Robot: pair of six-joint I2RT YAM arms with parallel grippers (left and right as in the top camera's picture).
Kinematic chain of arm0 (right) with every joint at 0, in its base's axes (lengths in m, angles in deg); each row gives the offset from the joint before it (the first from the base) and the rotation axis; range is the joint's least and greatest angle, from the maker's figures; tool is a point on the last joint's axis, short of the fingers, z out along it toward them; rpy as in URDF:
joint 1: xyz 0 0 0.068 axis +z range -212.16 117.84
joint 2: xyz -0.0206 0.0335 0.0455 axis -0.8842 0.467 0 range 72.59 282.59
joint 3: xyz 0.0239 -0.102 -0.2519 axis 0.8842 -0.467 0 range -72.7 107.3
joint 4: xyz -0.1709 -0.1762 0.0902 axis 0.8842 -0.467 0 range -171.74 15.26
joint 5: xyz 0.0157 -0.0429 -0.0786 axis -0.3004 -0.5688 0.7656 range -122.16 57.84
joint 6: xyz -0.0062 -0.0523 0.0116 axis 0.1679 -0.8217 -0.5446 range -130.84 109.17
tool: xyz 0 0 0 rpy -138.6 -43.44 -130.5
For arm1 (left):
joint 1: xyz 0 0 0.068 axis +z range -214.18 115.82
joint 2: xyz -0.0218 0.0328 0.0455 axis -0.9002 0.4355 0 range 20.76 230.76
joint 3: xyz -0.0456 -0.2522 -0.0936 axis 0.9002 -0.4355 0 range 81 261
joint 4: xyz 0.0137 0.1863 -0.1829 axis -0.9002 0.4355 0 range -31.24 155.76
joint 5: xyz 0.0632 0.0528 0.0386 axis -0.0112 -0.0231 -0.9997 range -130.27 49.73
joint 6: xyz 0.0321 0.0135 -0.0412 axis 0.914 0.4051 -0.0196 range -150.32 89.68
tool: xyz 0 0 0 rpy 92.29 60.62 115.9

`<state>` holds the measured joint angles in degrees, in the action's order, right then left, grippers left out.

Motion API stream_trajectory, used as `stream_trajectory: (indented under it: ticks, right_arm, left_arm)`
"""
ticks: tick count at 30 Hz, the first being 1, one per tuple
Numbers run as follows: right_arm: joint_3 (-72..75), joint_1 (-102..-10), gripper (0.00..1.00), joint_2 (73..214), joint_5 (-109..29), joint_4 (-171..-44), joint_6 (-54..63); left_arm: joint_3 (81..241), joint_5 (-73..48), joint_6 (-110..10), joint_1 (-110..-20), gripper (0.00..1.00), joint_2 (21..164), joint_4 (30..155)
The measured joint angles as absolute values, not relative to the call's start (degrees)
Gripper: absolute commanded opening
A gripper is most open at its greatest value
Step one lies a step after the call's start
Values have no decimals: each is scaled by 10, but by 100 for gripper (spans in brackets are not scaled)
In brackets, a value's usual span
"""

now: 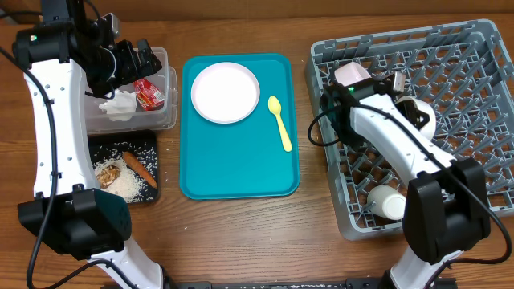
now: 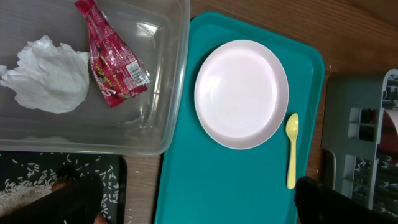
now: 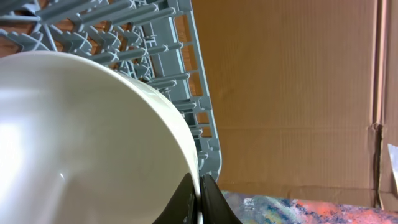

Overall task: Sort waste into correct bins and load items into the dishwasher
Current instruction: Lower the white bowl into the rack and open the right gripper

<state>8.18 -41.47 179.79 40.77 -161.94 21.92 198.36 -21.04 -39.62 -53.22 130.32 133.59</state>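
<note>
Filling the right wrist view, a small white bowl (image 3: 81, 143) sits rim-on, and the right gripper (image 3: 200, 194) has its jaws pinched narrow on that rim. Behind it are the pegs of the grey dish rack (image 3: 155, 37), then a brown cardboard wall (image 3: 292, 93). The overhead view places this bowl (image 1: 426, 120) inside the rack (image 1: 482, 80) on the right of the table. It also shows two things the wrist camera misses: a pale pinkish-white dish (image 1: 351, 74) at the rack's far left corner and a white rounded vessel (image 1: 385, 202) near its near left corner. I cannot tell whether either is a cup or a bowl.

Left of the rack lies a teal tray (image 1: 241, 160) holding the round plate (image 1: 226, 92) and, just right of it, the pale yellow spoon (image 1: 280, 122).

The left gripper (image 1: 144, 56) hangs over the clear tub (image 1: 165, 112) at far left. Its wrist view shows the jaws spread wide and empty, one dark finger (image 2: 74, 199) at each lower corner. The arm partly hides the tub from above. The wrist view shows the crumpled napkin (image 2: 46, 74) and red wrapper (image 2: 112, 68) lying apart on its floor. The wrapper's white print is too small to read.

Nearer, the black tray (image 1: 148, 140) holds rice grains (image 1: 128, 183), a brown lump (image 1: 108, 171) and an orange-brown stick (image 1: 136, 167).
</note>
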Motion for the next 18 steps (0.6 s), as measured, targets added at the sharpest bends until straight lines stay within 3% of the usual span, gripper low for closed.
stream_trajectory:
  ticks: [18]
  right_arm:
    - [82, -370, 4, 1796, 400, -1594, 219]
  left_arm:
    - [1984, -210, -396, -532, 100, 1303, 1336]
